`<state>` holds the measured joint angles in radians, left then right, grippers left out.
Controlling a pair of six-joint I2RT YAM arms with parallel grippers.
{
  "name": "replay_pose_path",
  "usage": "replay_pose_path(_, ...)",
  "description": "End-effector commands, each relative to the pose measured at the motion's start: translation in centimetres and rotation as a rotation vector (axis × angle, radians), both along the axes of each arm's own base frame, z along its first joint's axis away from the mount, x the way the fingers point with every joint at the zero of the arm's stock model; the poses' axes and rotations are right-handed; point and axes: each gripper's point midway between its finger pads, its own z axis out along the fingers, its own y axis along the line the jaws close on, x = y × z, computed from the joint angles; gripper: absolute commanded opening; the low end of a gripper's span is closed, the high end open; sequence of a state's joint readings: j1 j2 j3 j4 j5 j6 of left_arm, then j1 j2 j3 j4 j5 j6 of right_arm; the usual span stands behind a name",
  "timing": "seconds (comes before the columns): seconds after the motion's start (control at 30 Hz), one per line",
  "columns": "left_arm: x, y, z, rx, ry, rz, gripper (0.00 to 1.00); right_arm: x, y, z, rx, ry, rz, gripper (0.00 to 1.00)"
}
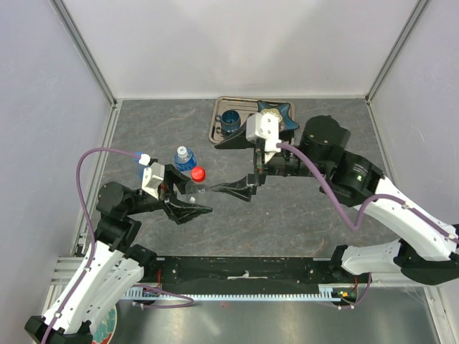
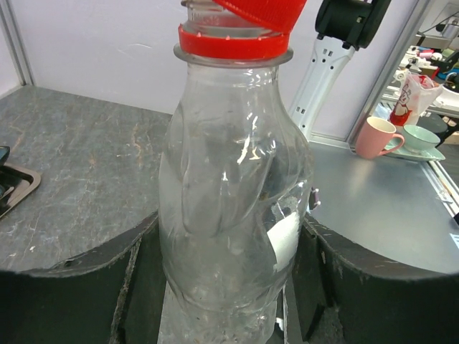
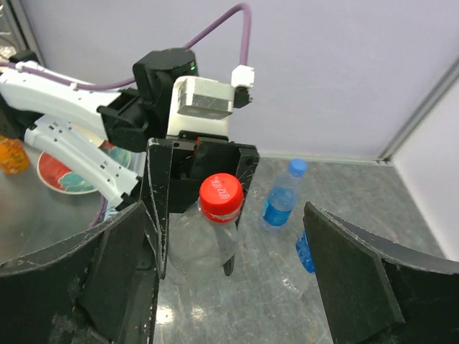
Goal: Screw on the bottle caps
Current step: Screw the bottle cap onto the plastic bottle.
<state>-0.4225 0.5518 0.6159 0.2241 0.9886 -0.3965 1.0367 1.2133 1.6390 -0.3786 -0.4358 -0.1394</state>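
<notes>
Red cap (image 3: 220, 196) sits on the neck of the clear bottle (image 2: 229, 179), which is held upright in the air above the table (image 1: 301, 215), clamped low on its body by the left hand (image 2: 229, 294). From the left wrist view the cap looks tilted above the red ring (image 2: 233, 49) at the neck, so I judge it is on the thread but not yet down square and tight. The right hand (image 1: 215, 168) faces the cap with its fingers (image 3: 122, 265) spread wide, one to each side and touching nothing. That reads to me as the gap between twists, or a pause to check the seating. The next move calls for the right hand to come in level over the cap, close on its ribbed side, and turn it down while the left hand keeps the bottle from spinning. If the cap really is crooked, it wants backing off and reseating first. Just beyond stands a blue-labelled bottle (image 3: 280, 201) with a blue cap (image 3: 295, 168) on top; whether that one is tight I cannot tell.
</notes>
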Motion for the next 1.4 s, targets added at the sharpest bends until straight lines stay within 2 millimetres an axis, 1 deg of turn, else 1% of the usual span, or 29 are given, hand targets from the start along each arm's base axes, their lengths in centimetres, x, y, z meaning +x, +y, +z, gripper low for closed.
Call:
replay_pose_path(0.0,-0.8,0.0,1.0,-0.02,-0.004,-0.035,0.02,-1.6,1.0,0.4,0.021,-0.062,0.131,0.98)
replay_pose_path(0.1,-0.9,0.0,1.1,-0.02,-0.004,-0.038,0.02,-1.3,1.7,0.0,0.02,-0.063,0.137,0.97)
replay_pose_path(0.13,-0.8,0.0,1.0,-0.019,-0.003,-0.036,0.02,-1.1,2.0,-0.1,0.024,-0.065,0.139,0.95)
replay_pose_path(0.37,-0.8,0.0,0.9,-0.018,0.005,-0.035,0.02,-1.0,3.1,0.0,0.073,-0.075,0.158,0.9)
replay_pose_path(0.53,-0.8,0.0,1.0,-0.018,0.002,-0.036,0.02,-0.6,4.4,-1.3,0.047,-0.057,0.184,0.84)
replay_pose_path(0.63,-0.8,0.0,1.0,-0.019,0.002,-0.035,0.02,-0.6,4.9,-1.7,0.042,-0.053,0.198,0.81)
replay_pose_path(0.87,-0.8,0.0,1.0,-0.019,0.005,-0.032,0.02,-0.4,5.2,-2.0,0.04,-0.045,0.2,0.74)
replay_pose_path(1.0,-0.8,0.0,1.0,-0.021,0.006,-0.031,0.02,-0.4,5.3,-2.0,0.044,-0.043,0.199,0.67)
replay_pose_path(1.1,-0.7,0.0,0.9,-0.021,0.009,-0.029,0.02,-0.3,5.4,-2.1,0.042,-0.037,0.201,0.64)
replay_pose_path(1.2,-0.8,0.0,1.0,-0.023,0.008,-0.027,0.02,-0.4,5.5,-2.5,0.037,-0.032,0.206,0.64)
replay_pose_path(1.37,-0.8,0.1,1.1,-0.024,0.006,-0.027,0.02,-0.3,5.5,-2.4,0.041,-0.032,0.204,0.63)
